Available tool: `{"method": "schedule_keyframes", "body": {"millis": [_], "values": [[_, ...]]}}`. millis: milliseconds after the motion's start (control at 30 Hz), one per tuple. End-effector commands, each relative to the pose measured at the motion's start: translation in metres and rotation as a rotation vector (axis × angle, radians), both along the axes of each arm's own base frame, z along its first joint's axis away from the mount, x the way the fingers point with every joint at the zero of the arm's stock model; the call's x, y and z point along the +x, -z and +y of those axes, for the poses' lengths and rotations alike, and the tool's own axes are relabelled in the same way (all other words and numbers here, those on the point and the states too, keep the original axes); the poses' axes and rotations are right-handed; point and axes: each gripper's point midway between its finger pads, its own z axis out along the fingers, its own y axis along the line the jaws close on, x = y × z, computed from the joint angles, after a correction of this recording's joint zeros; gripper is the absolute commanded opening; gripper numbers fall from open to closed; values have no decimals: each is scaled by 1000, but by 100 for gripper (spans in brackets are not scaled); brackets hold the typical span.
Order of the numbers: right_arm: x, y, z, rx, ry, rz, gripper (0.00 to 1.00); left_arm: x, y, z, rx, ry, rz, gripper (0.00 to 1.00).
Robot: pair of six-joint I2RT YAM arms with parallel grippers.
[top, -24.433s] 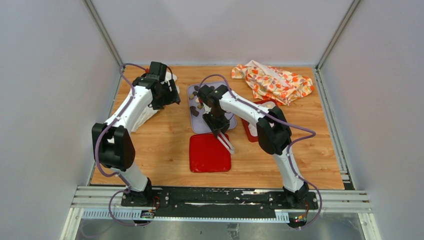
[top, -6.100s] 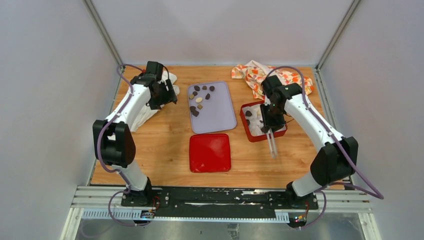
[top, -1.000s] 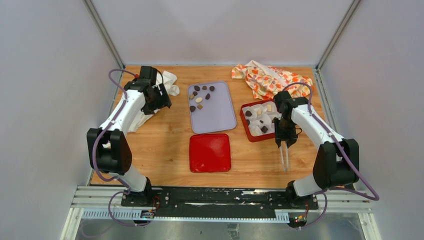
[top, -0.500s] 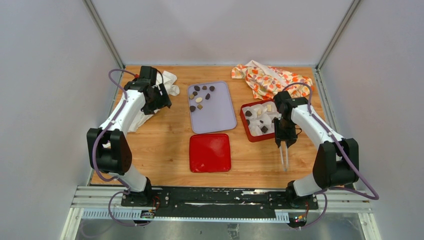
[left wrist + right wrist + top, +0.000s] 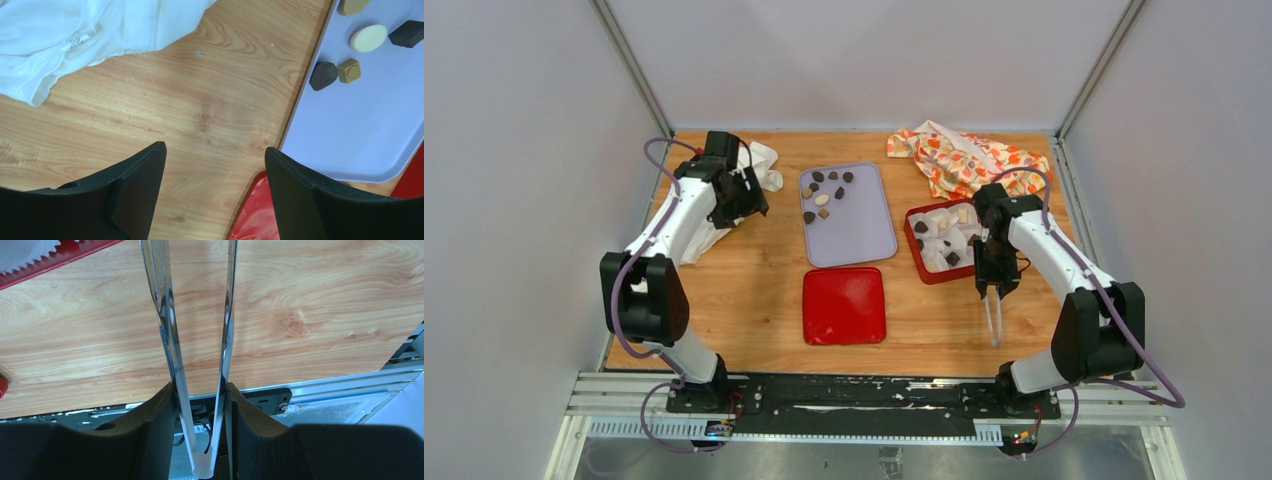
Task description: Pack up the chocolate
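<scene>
The right tool [image 5: 200,387] is closed narrowly on a pair of metal tongs [image 5: 169,315], one black pad pressed on each arm. Its wrist view shows what the overhead camera cannot: the two arms meet at a joint close to the lens, stand apart further out, have nothing between them along the length in view, and leave the picture's top edge before their tips show. From above, the same tool [image 5: 996,285] hangs just on the near side of the red box [image 5: 916,250], with the tongs [image 5: 992,320] reaching over bare worktop [image 5: 744,300] towards the near edge. The left tool [image 5: 214,150] stands wide and holds nothing. Its camera looks down on wood between a white cloth [image 5: 75,35] and the corner of the lilac tray [image 5: 360,135], where chocolate [image 5: 324,75] lies in dark, tan and cream pieces, with a red edge at the bottom. Only the overhead view gives the whole layout. The left tool [image 5: 742,200] is beside the white cloth [image 5: 759,160], more chocolate [image 5: 824,198] is on the tray's far half [image 5: 864,235], some pieces [image 5: 952,258] lie among white paper cups [image 5: 936,262] in the box, a flat red lid [image 5: 844,305] lies near the tray, and a patterned cloth [image 5: 969,160] sits at the far right.
</scene>
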Motion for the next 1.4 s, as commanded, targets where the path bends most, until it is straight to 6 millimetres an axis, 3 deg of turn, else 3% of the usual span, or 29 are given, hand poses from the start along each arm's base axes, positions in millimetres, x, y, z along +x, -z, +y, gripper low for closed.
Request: {"method": "schedule_keyframes", "body": {"millis": [0,533,1367], "values": [[-12,-6,-3,2,32,26,21,10,-6,0,-13,-7,-21,77],[-9,-3,-4,-6,29,37,38,15,-5,-2,-23,-5,-17,77],[-3,-2,-5,-13,13,40,45,19,-4,-3,-28,-11,-17,77]]}}
